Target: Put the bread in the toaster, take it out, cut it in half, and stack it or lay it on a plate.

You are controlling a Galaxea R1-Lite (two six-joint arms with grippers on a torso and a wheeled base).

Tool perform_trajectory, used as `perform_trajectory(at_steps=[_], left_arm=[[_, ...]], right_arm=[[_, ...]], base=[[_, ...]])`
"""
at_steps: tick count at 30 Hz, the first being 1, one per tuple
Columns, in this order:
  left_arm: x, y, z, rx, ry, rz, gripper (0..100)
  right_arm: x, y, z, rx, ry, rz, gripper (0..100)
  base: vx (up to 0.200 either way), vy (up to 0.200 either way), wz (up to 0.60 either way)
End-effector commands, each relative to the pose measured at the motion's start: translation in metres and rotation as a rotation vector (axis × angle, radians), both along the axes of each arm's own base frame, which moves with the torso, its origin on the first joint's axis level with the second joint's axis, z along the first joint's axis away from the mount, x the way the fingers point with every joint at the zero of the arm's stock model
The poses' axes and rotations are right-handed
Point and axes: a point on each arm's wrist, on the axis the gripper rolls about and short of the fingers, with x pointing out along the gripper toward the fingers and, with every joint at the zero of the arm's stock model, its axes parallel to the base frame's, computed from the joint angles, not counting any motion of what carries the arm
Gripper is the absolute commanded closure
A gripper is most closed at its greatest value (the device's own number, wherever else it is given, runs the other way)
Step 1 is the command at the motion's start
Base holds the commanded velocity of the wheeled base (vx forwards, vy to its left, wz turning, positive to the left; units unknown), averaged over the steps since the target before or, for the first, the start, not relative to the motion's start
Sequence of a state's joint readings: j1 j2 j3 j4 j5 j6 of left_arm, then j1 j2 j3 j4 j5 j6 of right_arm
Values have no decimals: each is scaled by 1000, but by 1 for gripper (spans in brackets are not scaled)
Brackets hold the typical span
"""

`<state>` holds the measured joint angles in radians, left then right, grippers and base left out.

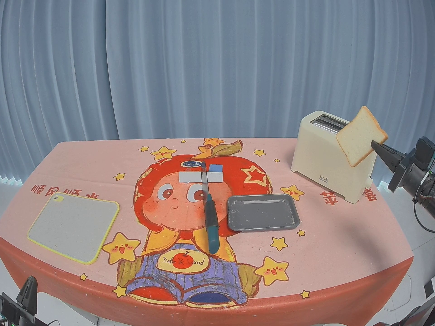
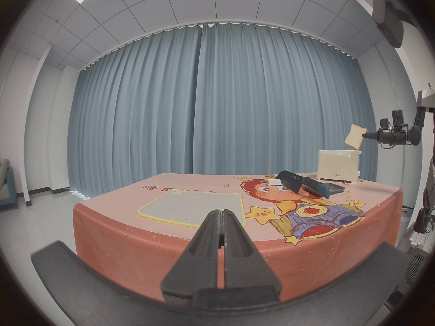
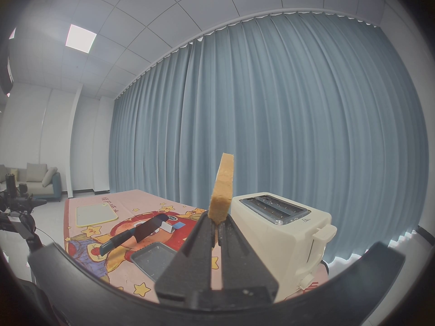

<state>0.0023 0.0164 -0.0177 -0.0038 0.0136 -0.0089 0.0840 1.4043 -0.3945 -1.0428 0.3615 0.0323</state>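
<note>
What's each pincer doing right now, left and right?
Left pincer: closed, holding nothing.
Right pincer: closed on the bread slice, holding it in the air by the toaster.

On the tabletop (image 1: 340,241), a cutting board (image 1: 72,226) lies at the front left, a knife (image 1: 210,213) at the centre with its handle toward the front edge, and a tray (image 1: 263,212) just to its right. The toaster (image 1: 328,157) stands at the back right. The bread (image 1: 360,136), pinched in the right tool (image 1: 375,144), hangs over the toaster's right end.
</note>
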Motion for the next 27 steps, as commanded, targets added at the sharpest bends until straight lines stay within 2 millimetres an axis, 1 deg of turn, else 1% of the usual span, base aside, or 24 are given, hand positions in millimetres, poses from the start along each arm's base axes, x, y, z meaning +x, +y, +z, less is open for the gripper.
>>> perform_trajectory(at_steps=[1, 7, 17, 27], left_arm=[[1, 0, -5, 0, 11, 1, 100], [1, 0, -5, 0, 11, 1, 100], [1, 0, -5, 0, 11, 1, 100], [1, 0, -5, 0, 11, 1, 100]], right_arm=[[0, 0, 0, 0, -2, 1, 100], [-1, 1, 0, 0, -1, 5, 100], [-5, 1, 5, 3, -25, 13, 100], [-10, 1, 5, 3, -26, 16, 100]], base=[[0, 0, 0], [0, 0, 0], [0, 0, 0], [0, 0, 0]])
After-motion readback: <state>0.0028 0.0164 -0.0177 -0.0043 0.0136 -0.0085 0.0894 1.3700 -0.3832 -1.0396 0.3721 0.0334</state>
